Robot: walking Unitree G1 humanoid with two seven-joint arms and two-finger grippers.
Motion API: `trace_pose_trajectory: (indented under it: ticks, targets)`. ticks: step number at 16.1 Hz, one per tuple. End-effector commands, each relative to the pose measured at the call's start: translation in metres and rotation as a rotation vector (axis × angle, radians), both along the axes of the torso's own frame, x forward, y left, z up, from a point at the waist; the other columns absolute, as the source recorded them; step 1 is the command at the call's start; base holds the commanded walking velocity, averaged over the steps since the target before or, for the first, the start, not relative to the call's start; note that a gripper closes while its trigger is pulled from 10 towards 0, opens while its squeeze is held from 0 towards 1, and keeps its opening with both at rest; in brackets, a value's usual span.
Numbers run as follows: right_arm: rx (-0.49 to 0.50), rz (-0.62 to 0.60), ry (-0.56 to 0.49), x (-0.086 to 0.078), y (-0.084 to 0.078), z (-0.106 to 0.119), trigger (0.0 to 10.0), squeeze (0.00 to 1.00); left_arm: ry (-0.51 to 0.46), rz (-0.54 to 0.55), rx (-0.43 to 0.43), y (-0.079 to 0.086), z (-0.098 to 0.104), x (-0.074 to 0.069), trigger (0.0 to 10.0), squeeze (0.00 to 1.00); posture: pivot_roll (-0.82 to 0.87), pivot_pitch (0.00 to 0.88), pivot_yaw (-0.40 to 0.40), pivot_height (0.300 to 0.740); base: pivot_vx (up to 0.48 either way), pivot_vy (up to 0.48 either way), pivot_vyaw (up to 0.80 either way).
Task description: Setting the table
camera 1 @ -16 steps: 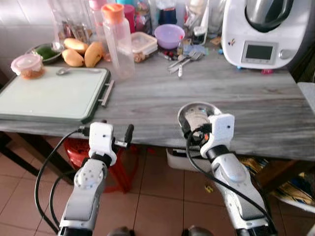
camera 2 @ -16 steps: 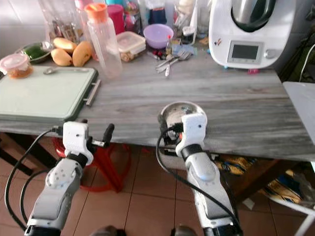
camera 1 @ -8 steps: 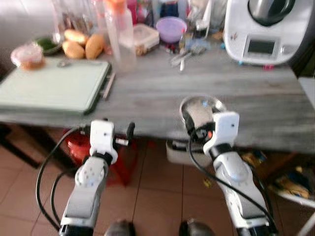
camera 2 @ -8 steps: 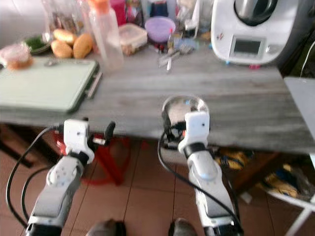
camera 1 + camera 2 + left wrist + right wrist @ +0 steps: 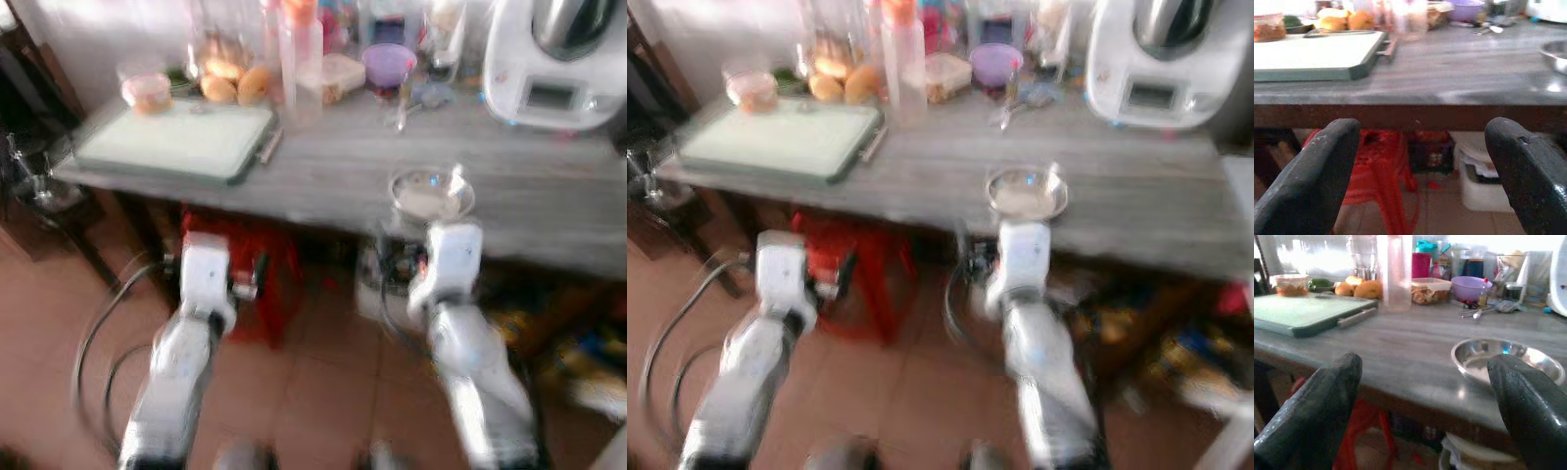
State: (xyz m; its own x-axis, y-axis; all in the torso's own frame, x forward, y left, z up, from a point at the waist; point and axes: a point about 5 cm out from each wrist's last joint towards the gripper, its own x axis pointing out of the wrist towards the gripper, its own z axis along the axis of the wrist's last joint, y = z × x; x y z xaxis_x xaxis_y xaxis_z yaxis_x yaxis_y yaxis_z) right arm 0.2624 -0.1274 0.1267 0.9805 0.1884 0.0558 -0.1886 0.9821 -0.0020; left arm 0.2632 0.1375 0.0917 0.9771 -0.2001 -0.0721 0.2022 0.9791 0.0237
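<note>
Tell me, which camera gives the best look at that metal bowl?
The right wrist view: the bowl sits close and fairly sharp near the table edge. Both eye views show it from above but blurred. The left wrist view catches just its rim at the picture's edge.

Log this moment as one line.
bowl on table near edge | right gripper open, empty | left gripper open, empty

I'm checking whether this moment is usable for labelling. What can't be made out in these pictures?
- Steel bowl: its near side sits behind a right gripper fingertip in the right wrist view; head views are motion-blurred.
- Utensils by the purple bowl: too small and blurred to count.
- Appliance screen: blurred, unreadable.
- Lidded container: cut by the left wrist view's edge.
- Under the table: shaded, contents unclear.
</note>
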Motion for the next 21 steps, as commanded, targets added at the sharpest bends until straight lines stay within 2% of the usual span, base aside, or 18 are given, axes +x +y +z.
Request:
trace_pose_trajectory:
  ticks: [1, 4, 9, 14, 18, 21]
  targets:
    - [-0.001, 0.003, -0.02, 0.0011, 0.0011, 0.0048, 10.0, 1.0, -0.002, -0.009, 0.009, -0.0008, 0.0014, 0.0005, 10.0, 0.0, -0.05, 0.0, 0.03, 0.74, 0.0, 0.0, 0.0]
    - [-0.006, 0.001, -0.029, 0.0031, 0.0006, 0.007, 10.0, 1.0, -0.004, -0.008, 0.006, -0.001, 0.0015, 0.0014, 10.0, 0.0, -0.05, 0.0, 0.03, 0.74, 0.0, 0.0, 0.0]
    - [-0.017, -0.013, -0.041, 0.0062, -0.0028, 0.0113, 10.0, 1.0, -0.011, 0.005, 0.004, 0.0038, 0.0046, 0.0044, 10.0, 0.0, -0.05, 0.012, 0.047, 0.74, -0.319, 0.0, 0.0]
    - [-0.006, -0.019, -0.021, 0.0044, 0.002, 0.0069, 10.0, 1.0, -0.018, 0.006, 0.0, 0.0055, 0.007, 0.0082, 10.0, 0.0, -0.05, 0.005, 0.049, 0.74, 0.0, 0.0, -0.22]
    - [-0.013, -0.036, -0.013, 0.0051, -0.0058, 0.0033, 10.0, 1.0, -0.035, -0.016, -0.018, 0.0006, 0.0064, 0.0044, 10.0, 0.0, -0.06, 0.0, 0.034, 0.74, 0.0, 0.0, 0.0]
    - [-0.013, -0.036, -0.011, 0.0061, -0.0053, 0.003, 10.0, 0.99, -0.035, -0.016, -0.021, -0.0006, 0.0063, 0.004, 10.0, 0.0, -0.06, 0.0, 0.029, 0.74, 0.0, -0.27, 0.0]
